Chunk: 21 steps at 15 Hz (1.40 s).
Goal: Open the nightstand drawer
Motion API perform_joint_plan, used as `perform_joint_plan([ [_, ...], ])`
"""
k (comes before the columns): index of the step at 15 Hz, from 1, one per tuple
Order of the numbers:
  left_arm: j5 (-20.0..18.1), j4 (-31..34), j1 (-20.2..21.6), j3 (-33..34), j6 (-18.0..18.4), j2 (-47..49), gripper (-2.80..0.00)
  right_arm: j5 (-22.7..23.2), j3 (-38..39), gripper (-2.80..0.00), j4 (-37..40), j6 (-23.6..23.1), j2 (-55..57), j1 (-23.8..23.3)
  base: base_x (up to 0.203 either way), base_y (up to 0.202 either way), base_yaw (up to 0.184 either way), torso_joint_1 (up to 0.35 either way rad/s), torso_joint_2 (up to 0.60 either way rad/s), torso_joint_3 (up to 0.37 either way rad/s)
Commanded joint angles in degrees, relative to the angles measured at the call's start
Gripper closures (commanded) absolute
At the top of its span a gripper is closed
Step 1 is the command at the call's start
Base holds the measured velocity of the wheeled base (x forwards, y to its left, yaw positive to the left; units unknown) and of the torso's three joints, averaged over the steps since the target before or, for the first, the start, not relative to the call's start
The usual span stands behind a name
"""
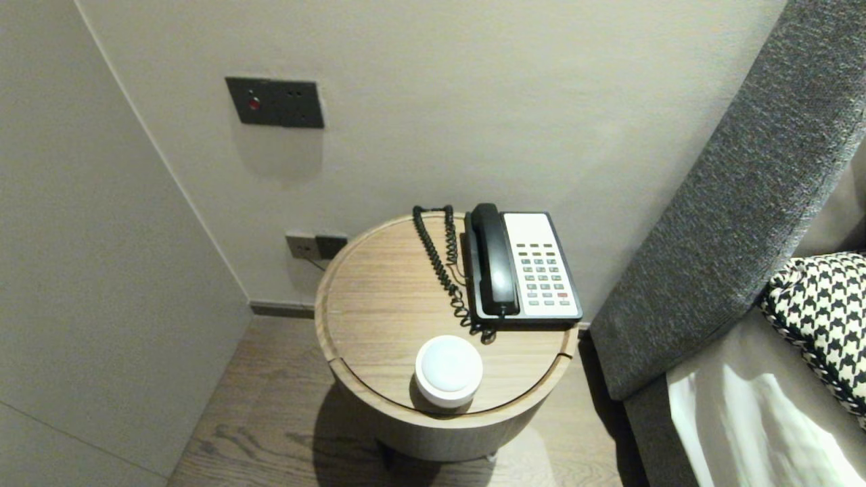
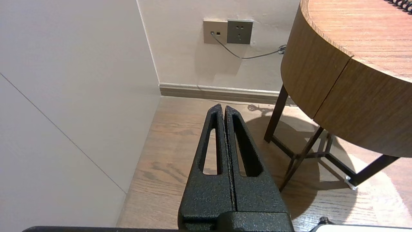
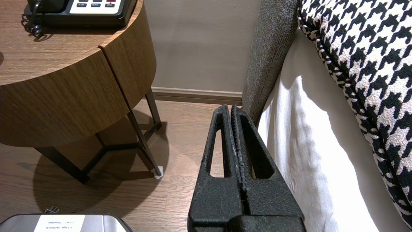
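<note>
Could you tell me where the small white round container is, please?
In the head view, the small white round container stands at the near edge of the round wooden side table, centred, just in front of the black-and-white desk telephone.

A wooden table [image 1: 379, 297] bears a telephone [image 1: 524, 270] and a white disc [image 1: 448, 368].

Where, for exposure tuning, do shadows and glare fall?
Head view: glare streaks the white sheet; the round table throws a shadow on the wood floor. Left wrist view: that shadow pools around the table's legs. Right wrist view: the sheet is brightly lit, the floor under the table dark.
</note>
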Motion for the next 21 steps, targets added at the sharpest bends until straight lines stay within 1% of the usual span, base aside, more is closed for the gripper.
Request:
perform_joint_plan([
  [1,0.0,0.0,0.0,0.0,0.0,-0.1,0.00,0.0,0.0,0.00,0.1,0.0,0.0,0.0,0.000,0.000,0.000,0.000,0.00,0.000],
  [12,0.0,0.0,0.0,0.0,0.0,-0.1,0.00,0.2,-0.2,0.00,0.0,-0.6,0.0,-0.1,0.000,0.000,0.000,0.000,0.00,0.000],
  [17,0.0,0.0,0.0,0.0,0.0,-0.1,0.00,0.1,-0.9,0.00,2.0,-0.7,-0.2,0.1,0.000,0.000,0.000,0.000,0.00,0.000],
  [21,0.0,0.0,0.0,0.0,0.0,-0.1,0.00,0.0,-0.9,0.00,2.0,-0.7,-0.2,0.0,0.000,0.000,0.000,0.000,0.00,0.000],
])
